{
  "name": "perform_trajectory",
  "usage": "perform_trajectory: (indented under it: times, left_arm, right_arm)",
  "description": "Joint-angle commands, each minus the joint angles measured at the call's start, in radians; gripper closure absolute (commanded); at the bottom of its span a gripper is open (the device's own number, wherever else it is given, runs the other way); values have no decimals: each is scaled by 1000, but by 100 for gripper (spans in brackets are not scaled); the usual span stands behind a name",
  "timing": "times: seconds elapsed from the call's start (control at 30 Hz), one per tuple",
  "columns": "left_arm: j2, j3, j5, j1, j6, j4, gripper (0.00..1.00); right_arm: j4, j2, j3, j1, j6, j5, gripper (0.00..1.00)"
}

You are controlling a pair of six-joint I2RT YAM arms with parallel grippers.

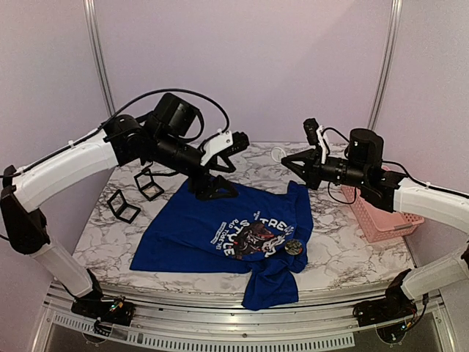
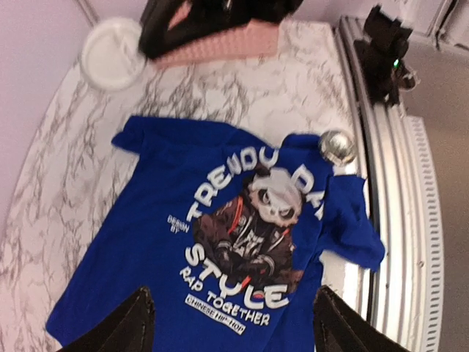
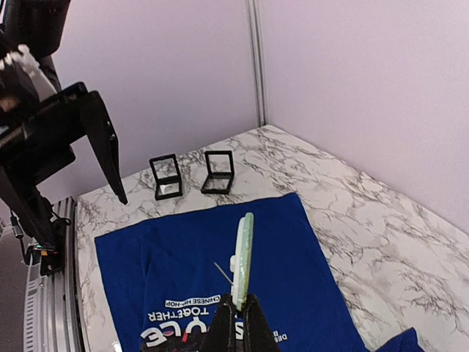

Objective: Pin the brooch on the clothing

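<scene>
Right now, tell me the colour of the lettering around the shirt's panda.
White lettering on the blue shirt; clearest in the left wrist view.

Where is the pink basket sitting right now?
Top view: the pink basket sits at the table's right edge, under the right arm, right of the blue T-shirt.

A robot test booth: plain lilac panel walls (image 1: 256,59) behind, marble-print table (image 1: 344,249) at centre, aluminium rail (image 1: 220,323) along the bottom edge.
</scene>
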Motion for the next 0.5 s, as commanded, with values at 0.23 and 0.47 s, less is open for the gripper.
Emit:
perform_trajectory:
  times: [0.23,0.47]
  left_arm:
    - [184,-446,-368,220,426,55,35]
    - [209,-630,-464,283,560,169,36]
  right_arm:
    - [-48,22,-73,-9,-15,129,100]
    - [-19,83,-65,-10,-9,127,100]
